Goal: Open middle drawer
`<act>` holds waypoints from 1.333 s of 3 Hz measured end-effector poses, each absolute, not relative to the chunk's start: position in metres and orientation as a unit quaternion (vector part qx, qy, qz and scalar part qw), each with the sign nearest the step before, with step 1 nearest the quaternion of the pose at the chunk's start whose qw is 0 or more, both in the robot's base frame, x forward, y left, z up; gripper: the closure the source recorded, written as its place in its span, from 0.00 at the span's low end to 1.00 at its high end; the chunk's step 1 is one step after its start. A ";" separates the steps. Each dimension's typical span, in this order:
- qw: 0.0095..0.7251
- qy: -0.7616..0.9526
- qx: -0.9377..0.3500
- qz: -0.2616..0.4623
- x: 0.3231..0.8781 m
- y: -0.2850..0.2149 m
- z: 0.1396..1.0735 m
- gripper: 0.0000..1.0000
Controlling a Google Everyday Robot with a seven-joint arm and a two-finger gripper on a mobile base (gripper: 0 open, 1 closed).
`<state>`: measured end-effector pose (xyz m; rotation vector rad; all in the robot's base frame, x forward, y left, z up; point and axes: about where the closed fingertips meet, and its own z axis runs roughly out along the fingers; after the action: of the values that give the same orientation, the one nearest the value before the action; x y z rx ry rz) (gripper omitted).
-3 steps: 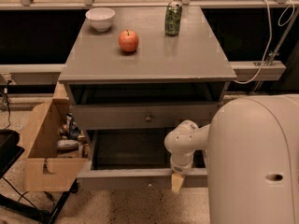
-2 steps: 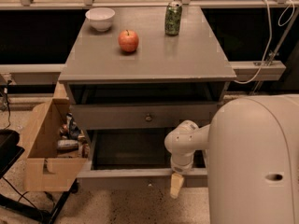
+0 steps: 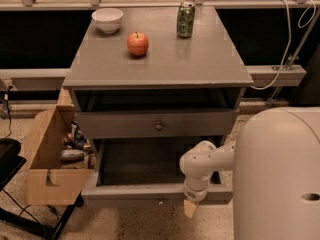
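Observation:
The grey cabinet (image 3: 160,59) has the middle drawer (image 3: 125,125) with a flat front and a small round knob (image 3: 159,126) at its centre. The front stands slightly proud of the frame, with a dark gap above it. Below it the taller bottom drawer (image 3: 130,195) is pulled far out and its inside is dark. My gripper (image 3: 190,208) hangs from the white arm (image 3: 200,166), pointing down at the right part of the bottom drawer's front. It is well below and right of the knob and touches nothing on the middle drawer.
On the cabinet top are a white bowl (image 3: 107,20), a red apple (image 3: 137,43) and a green can (image 3: 185,20). A cardboard box (image 3: 47,164) with cans stands left of the cabinet. My white body (image 3: 280,174) fills the lower right. A cable (image 3: 287,44) hangs at the right.
My gripper has sunk slightly in front of the bottom drawer. The bottom drawer has moved slightly further out.

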<state>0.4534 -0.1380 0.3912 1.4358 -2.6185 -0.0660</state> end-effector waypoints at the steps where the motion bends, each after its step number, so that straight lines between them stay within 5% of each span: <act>1: 0.077 -0.874 0.479 -0.022 0.454 -0.138 0.392 0.63; 2: 0.077 -0.874 0.479 -0.022 0.455 -0.138 0.392 0.96; 3: 0.077 -0.874 0.479 -0.022 0.455 -0.138 0.392 1.00; 4: 0.078 -0.874 0.479 -0.022 0.454 -0.138 0.392 0.74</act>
<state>0.4542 -0.1381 0.3917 1.4354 -2.6176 -0.0665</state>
